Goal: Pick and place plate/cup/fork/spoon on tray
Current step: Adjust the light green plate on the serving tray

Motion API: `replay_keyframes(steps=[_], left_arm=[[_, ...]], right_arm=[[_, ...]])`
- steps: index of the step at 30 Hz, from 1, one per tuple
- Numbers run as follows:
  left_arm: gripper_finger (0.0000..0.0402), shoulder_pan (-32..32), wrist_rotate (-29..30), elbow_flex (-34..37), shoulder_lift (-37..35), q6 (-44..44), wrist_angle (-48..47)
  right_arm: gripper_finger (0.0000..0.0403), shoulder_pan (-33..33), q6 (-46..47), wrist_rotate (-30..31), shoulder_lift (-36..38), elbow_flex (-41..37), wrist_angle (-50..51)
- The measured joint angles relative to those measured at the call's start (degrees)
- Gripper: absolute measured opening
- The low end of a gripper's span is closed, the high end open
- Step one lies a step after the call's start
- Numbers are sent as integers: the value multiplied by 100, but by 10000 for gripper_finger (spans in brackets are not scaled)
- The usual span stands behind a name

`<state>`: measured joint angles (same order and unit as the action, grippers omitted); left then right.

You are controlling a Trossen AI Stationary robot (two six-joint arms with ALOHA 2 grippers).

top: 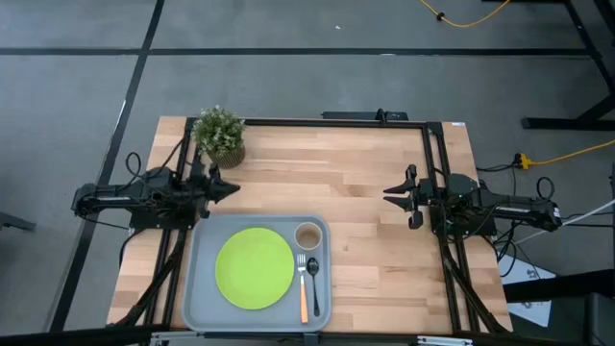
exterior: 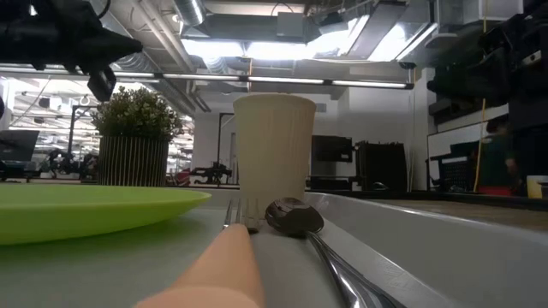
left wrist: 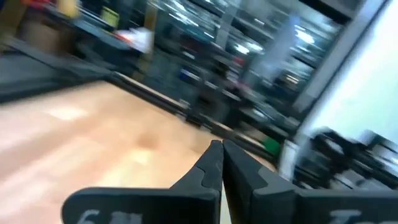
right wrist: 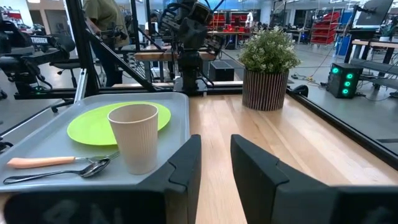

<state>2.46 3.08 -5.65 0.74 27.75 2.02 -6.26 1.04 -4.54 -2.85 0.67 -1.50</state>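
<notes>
The grey-blue tray [top: 200, 288] lies at the table's near edge. On it lie the lime-green plate [top: 255, 268], the tan cup [top: 307, 235] standing upright at the tray's far right corner, the orange-handled fork [top: 303, 290] and the dark spoon [top: 313, 274] side by side at the tray's right. The right wrist view shows the same set: plate [right wrist: 93, 124], cup [right wrist: 135, 138], fork [right wrist: 43, 161], spoon [right wrist: 74, 172]. My left gripper [top: 233, 189] is shut and empty, just beyond the tray's far left corner. My right gripper [top: 387, 195] is open and empty, right of the tray.
A potted green plant [top: 219, 135] stands at the table's far left, close to my left gripper. Bare wooden tabletop [top: 336, 163] lies between the two grippers and beyond the tray. A person [right wrist: 102, 25] stands in the room behind the table.
</notes>
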Motion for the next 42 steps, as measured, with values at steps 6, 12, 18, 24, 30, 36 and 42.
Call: replay_keyframes(steps=[6,12,18,24,30,36,42], left_arm=[[0,-307,-453,0,553,6,40],[0,-1013,-677,-1,1666,30,271],[0,-2129,-371,-538,2842,-3,300],[0,-3262,188,-1096,4375,-567,243],[0,-3873,139,-1137,5485,-254,228],[0,-4078,611,-1137,6135,468,276],[0,-4228,867,-1137,6767,496,581]], right_arm=[[92,0,-2,0,0,0,6],[92,0,-2,-2,0,-2,6],[92,0,-2,0,0,-2,6],[92,2,-4,-2,0,-2,6],[92,2,-3,-2,0,-2,6],[92,2,-4,-2,0,-2,6],[92,2,-2,-1,0,-2,6]])
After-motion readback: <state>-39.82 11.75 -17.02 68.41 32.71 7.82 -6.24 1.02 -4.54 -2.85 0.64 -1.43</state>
